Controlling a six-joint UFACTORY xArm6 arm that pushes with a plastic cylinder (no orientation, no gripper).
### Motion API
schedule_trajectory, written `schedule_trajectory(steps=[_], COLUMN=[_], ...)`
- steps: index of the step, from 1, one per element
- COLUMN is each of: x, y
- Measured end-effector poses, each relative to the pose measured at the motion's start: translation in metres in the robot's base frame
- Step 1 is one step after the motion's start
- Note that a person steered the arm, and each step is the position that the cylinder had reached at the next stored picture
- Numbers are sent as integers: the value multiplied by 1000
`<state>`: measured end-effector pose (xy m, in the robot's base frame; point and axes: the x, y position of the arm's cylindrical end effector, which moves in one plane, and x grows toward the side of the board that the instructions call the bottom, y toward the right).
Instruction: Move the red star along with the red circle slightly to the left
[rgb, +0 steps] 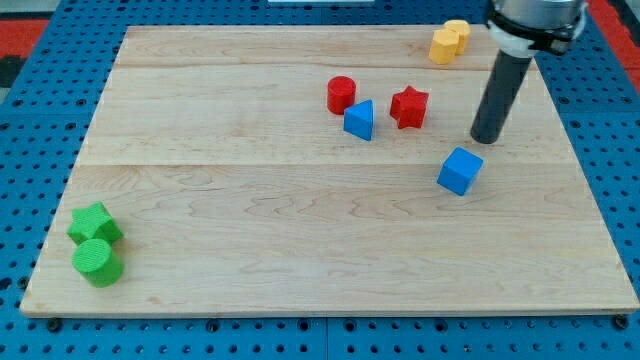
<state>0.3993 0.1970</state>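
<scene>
The red star (409, 106) lies in the upper right part of the wooden board (250, 230). The red circle (342, 94) lies to its left. A blue triangular block (360, 121) sits between and just below them, close to both. My tip (487, 138) is on the board to the right of the red star, apart from it, and just above a blue cube (460, 171).
A yellow heart-shaped block (450, 41) lies at the board's top right. A green star (93, 224) and a green cylinder (98, 262) sit together at the bottom left corner. Blue pegboard surrounds the board.
</scene>
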Motion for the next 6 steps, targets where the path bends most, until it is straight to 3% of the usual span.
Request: schedule_trajectory(steps=[1,4,6], x=[-30,-63,-42], y=[-15,-184,-198])
